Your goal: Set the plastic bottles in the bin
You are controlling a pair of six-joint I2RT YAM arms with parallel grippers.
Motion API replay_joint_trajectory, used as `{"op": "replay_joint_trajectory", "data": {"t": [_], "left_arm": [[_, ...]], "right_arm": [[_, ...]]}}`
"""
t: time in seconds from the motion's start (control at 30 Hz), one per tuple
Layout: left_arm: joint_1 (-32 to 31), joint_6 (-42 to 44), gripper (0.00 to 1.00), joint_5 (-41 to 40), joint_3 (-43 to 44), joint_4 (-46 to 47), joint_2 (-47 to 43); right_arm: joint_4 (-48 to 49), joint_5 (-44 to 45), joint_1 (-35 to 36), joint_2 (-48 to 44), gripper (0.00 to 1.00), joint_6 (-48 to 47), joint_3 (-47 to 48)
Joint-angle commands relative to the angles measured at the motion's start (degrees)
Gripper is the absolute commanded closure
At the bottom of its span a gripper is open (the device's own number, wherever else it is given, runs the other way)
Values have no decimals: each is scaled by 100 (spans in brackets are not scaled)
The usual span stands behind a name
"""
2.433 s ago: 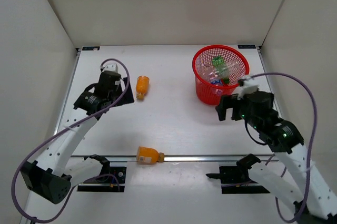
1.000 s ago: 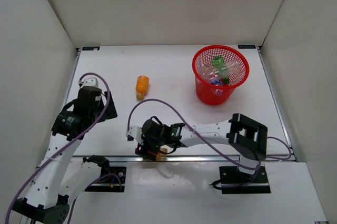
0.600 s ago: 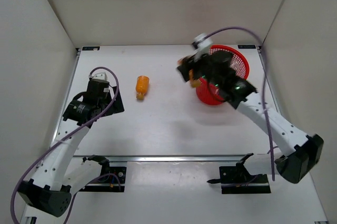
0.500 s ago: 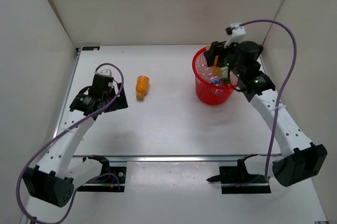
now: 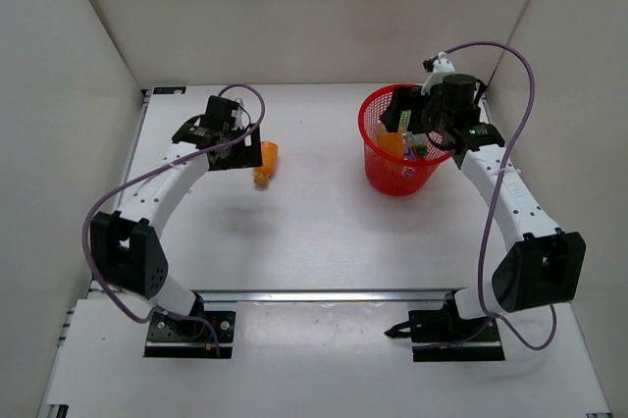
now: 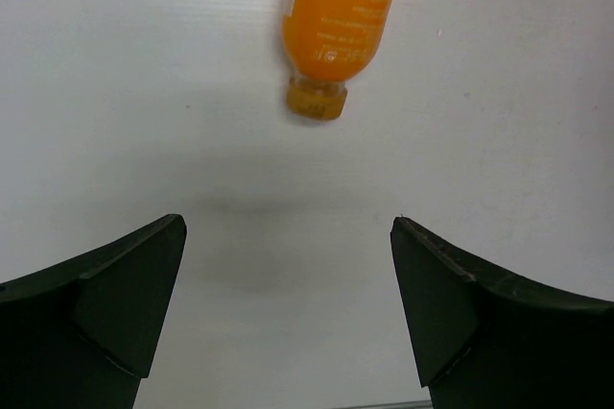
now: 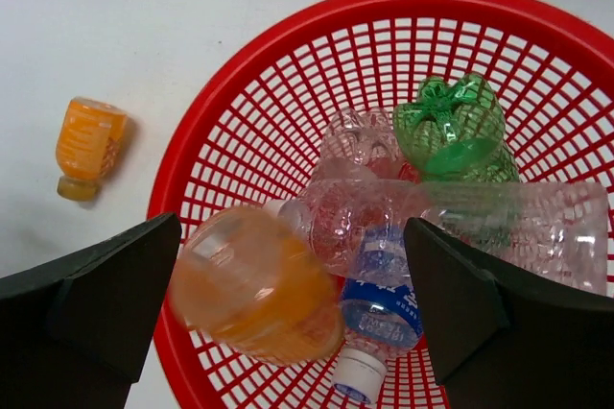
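No brand can be read. Faint white print is seen on the loose orange bottle point(image 6: 341, 6) in the left wrist view, but it is too small to be made out. A blue label point(image 7: 376, 301) is carried by a clear bottle point(image 7: 369, 236) inside the bin point(image 7: 278, 39), and its lettering cannot be read either.

The bin is stood on a white table point(image 5: 324, 232), which is closed in by plain pale walls point(image 5: 294, 16) on three sides. Purple cables point(image 5: 530, 94) are looped over both arms.

The loose orange bottle is laid flat on the table, well apart from the bin on its left side. The left gripper point(image 6: 286, 236) is held just beside that bottle on the side away from the bin. Its jaws are spread, nothing is gripped, and the bottle's cap lies ahead of the fingertips. The right gripper point(image 7: 293, 227) is held over the bin with its jaws wide apart and nothing clasped.

Only the right wrist view shows the bin's contents clearly: a second orange bottle point(image 7: 254, 284), blurred, a green bottle point(image 7: 451, 135) and clear ones. Only the top view shows both arms at once.
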Motion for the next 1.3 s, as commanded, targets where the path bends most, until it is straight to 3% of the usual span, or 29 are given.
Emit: {"op": "replay_joint_trajectory", "data": {"t": [0.0,0.17,0.5,0.67,0.73,0.77,0.83,0.87,0.97,1.03,1.27], "left_arm": [[67,414,1,378,466,251,434],[23,582,1,783,1089,270,1479],[93,547,1,678,2399,278,3185],[84,547,2,537,2987,463,3836],[67,538,1,519,3382,52,4239],[75,530,4,519,3689,-72,4363],[101,451,24,519,4094,-520,4635],[76,398,28,519,4332,-757,4671],[49,284,46,519,4885,-1145,4611],[-91,179,63,703,4949,-980,4252],[-714,-1050,57,1336,4386,1556,2713]], "right_arm": [[-230,146,79,-279,1,-14,556],[-671,525,-246,-611,1,170,795],[-1338,289,-2732,-2185,1,268,-348],[-1665,587,-2839,-2624,1,171,-962],[-1630,578,-2900,-2809,1,241,-1192],[-1638,578,-2901,-2880,1,259,-1236],[-1690,552,-3006,-2959,0,320,-1297],[-1726,587,-2997,-3046,1,312,-1263],[-1752,569,-2928,-3170,1,312,-1289],[-1735,726,-2796,-3336,0,425,-1359],[-1936,897,-2979,-3697,1,479,-1825]]}}
